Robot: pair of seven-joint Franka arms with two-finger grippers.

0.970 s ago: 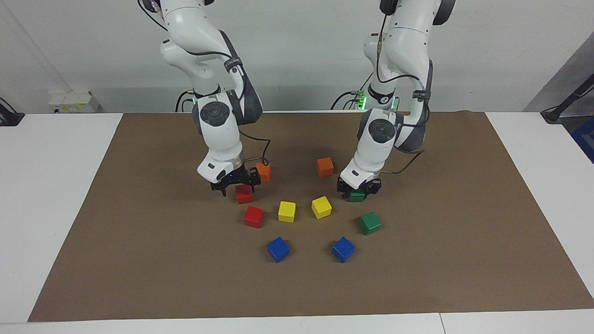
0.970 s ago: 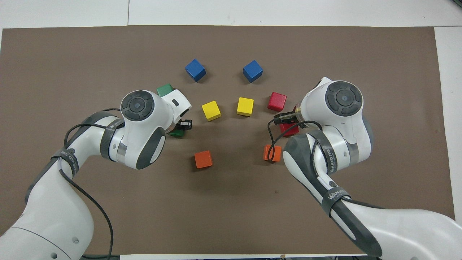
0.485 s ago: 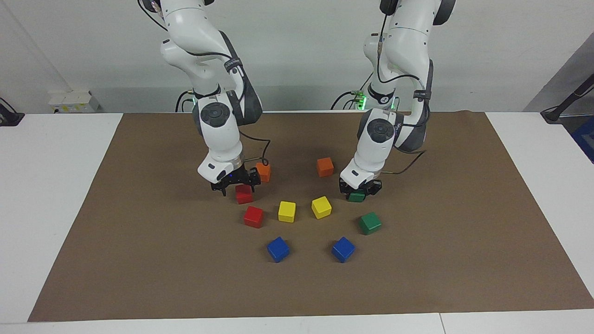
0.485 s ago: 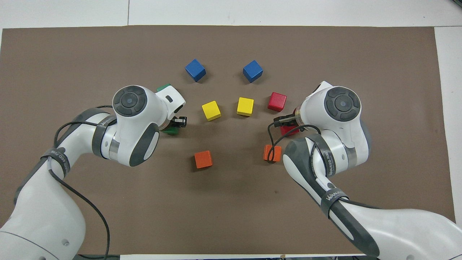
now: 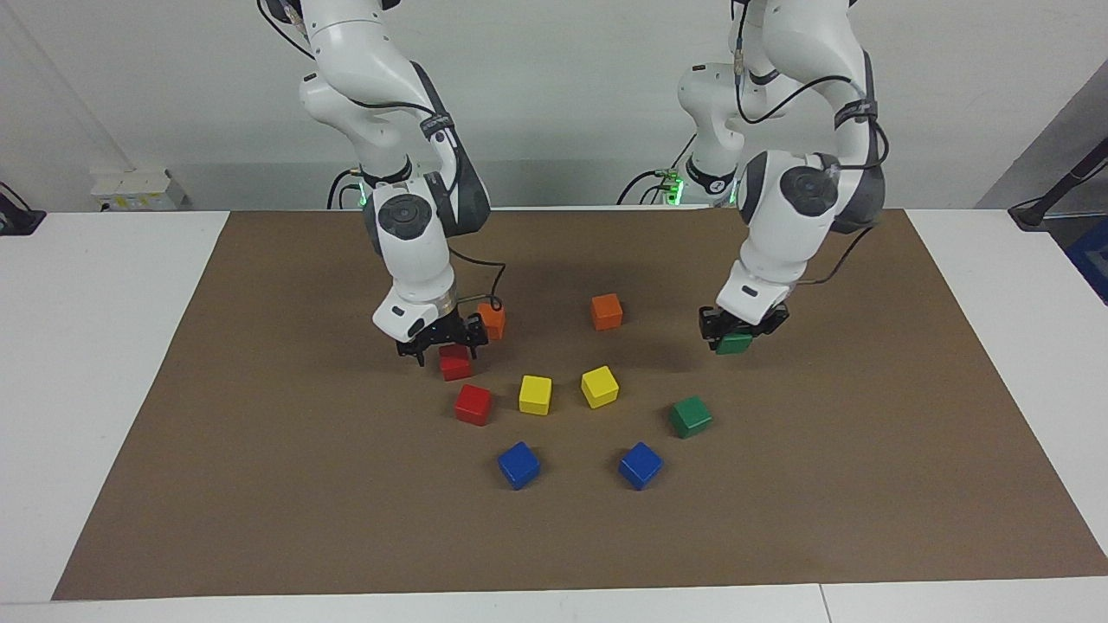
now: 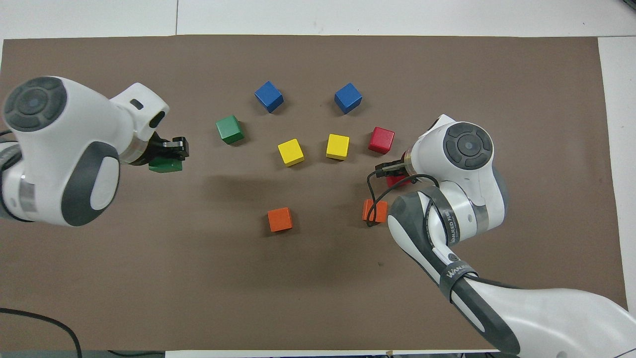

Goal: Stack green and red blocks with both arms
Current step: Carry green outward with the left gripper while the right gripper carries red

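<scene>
My left gripper (image 5: 737, 336) (image 6: 172, 155) is shut on a green block (image 5: 734, 345) (image 6: 165, 166) and holds it in the air over bare mat, toward the left arm's end. The second green block (image 5: 690, 416) (image 6: 229, 129) lies on the mat. My right gripper (image 5: 443, 348) (image 6: 392, 171) stands open, low over a red block (image 5: 456, 368) (image 6: 397, 180), with one finger on either side of the block's top. In the overhead view the right wrist hides most of that block. The second red block (image 5: 473, 404) (image 6: 381, 139) lies just farther from the robots.
Two yellow cubes (image 5: 535, 394) (image 5: 600, 386) sit mid-mat, two blue cubes (image 5: 518, 465) (image 5: 640, 465) farther out. Two orange cubes (image 5: 607, 311) (image 5: 492, 320) lie nearer the robots, one right beside the right gripper. A brown mat (image 5: 260, 484) covers the white table.
The left arm has lifted the green block off the mat and carried it toward the left arm's end of the table. The right gripper has stayed open at the red block.
</scene>
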